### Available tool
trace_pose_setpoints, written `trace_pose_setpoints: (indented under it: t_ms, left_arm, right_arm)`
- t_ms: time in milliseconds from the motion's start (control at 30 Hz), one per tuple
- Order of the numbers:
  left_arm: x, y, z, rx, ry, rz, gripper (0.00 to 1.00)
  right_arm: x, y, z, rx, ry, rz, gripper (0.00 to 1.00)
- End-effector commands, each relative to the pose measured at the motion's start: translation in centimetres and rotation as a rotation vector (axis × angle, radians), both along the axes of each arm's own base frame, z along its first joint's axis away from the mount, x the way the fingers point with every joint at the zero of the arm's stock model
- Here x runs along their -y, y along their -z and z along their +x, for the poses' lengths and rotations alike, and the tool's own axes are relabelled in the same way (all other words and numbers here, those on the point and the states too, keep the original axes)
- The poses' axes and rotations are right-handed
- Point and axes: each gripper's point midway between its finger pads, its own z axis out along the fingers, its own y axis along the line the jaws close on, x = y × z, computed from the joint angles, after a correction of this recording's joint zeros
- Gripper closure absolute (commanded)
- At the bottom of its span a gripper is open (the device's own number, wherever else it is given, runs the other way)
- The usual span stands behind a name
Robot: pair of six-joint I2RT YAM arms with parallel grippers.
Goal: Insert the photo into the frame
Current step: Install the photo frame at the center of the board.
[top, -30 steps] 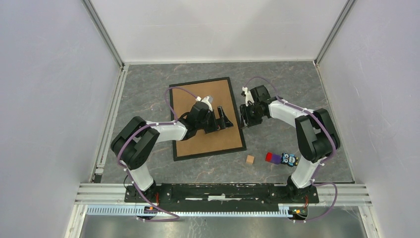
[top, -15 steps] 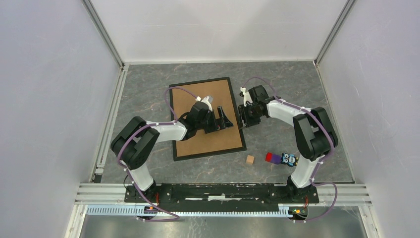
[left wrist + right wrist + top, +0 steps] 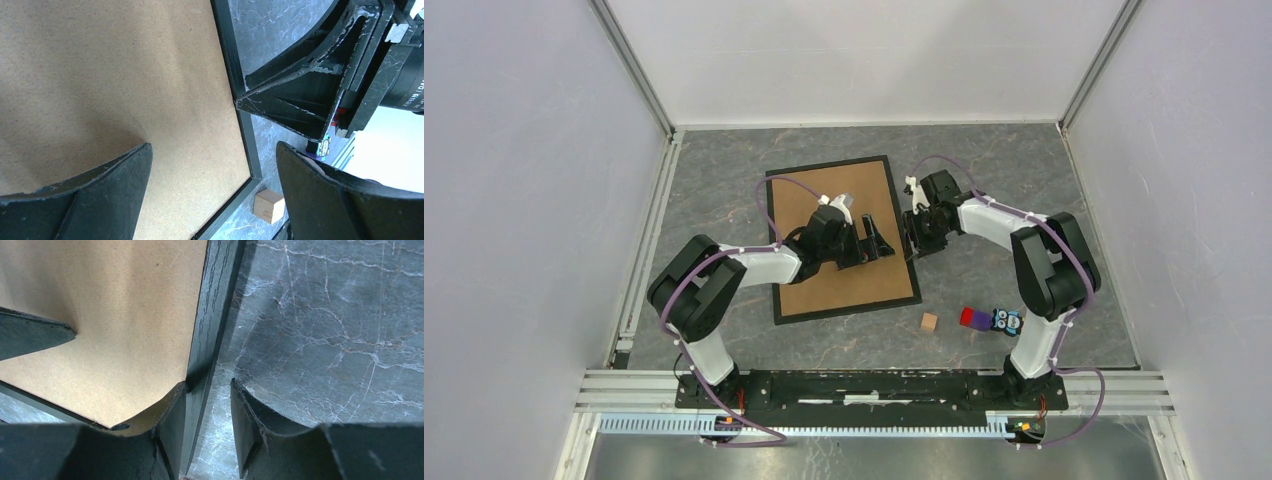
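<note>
Straddling the thin, grained black frame [image 3: 215,315], wedge-shaped right fingers [image 3: 270,440] stand apart.

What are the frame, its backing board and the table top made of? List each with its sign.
The frame: probably wood or wood-effect, matte black; fine grain lines run along it.
The backing board: looks like brown fibreboard, matte, finely speckled.
The table top: grey marble pattern, white veins, slight sheen; stone or print, cannot tell.

A small wooden cube [image 3: 929,321] sits on the grey marbled surface [image 3: 724,180]. Near it, to the right, a purple block [image 3: 973,318] lies just beside a little owl figure [image 3: 1007,321].
</note>
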Motion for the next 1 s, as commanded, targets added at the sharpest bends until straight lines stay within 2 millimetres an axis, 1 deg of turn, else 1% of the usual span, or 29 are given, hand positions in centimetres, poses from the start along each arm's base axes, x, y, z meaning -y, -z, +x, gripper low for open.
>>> trace_pose_setpoints:
  t_ms: [0,100,167,333,433,500,533,600,700,767,833,900,967]
  left_arm:
    - [-0.6,0.9,-0.8,-0.054,-0.02,0.009,0.0]
    - [-0.7,1.0,-0.7,-0.059,-0.023,0.008,0.0]
    - [-0.7,1.0,-0.7,-0.061,-0.023,0.008,0.0]
    - [-0.7,1.0,-0.6,-0.064,-0.026,0.006,0.0]
    - [-0.9,1.0,-0.6,-0.064,-0.028,0.005,0.0]
    - [-1.0,1.0,-0.6,-0.062,-0.03,0.004,0.0]
    - [-1.0,1.0,-0.6,-0.06,-0.029,0.003,0.0]
    - [-1.0,0.9,-0.6,-0.058,-0.03,0.003,0.0]
    - [-1.1,0.7,-0.7,-0.042,-0.026,0.0,0.0]
    - [-1.1,0.1,-0.6,-0.014,-0.021,-0.012,0.0]
    - [-1.3,-0.8,-0.3,0.029,-0.026,-0.017,0.0]
    - [-1.3,-1.7,0.2,0.064,-0.031,-0.017,0.0]
    - [-1.0,-2.5,0.9,0.08,-0.042,-0.01,0.0]
  right_arm:
    - [3.5,3.9,-0.3,-0.056,0.028,-0.236,0.58]
    - [4.3,4.9,-0.9,-0.084,0.021,-0.299,0.58]
    - [4.5,5.5,-1.3,-0.1,0.015,-0.326,0.58]
    - [5.1,7.1,-1.7,-0.109,0.006,-0.467,0.58]
    - [4.8,8.1,-2.0,-0.116,-0.022,-0.529,0.58]
    - [4.0,8.3,-2.1,-0.122,-0.037,-0.492,0.57]
    - [3.5,7.7,-1.9,-0.116,-0.035,-0.455,0.56]
    - [2.3,5.7,-0.8,-0.066,-0.015,-0.341,0.55]
    - [1.1,1.1,1.4,0.044,0.038,-0.152,0.51]
    - [0.6,-1.7,2.9,0.122,0.066,-0.057,0.47]
    - [0.2,-3.7,4.5,0.187,0.089,0.008,0.41]
    - [-0.4,-5.1,6.5,0.244,0.118,0.079,0.36]
    - [-0.9,-6.1,8.7,0.284,0.164,0.142,0.35]
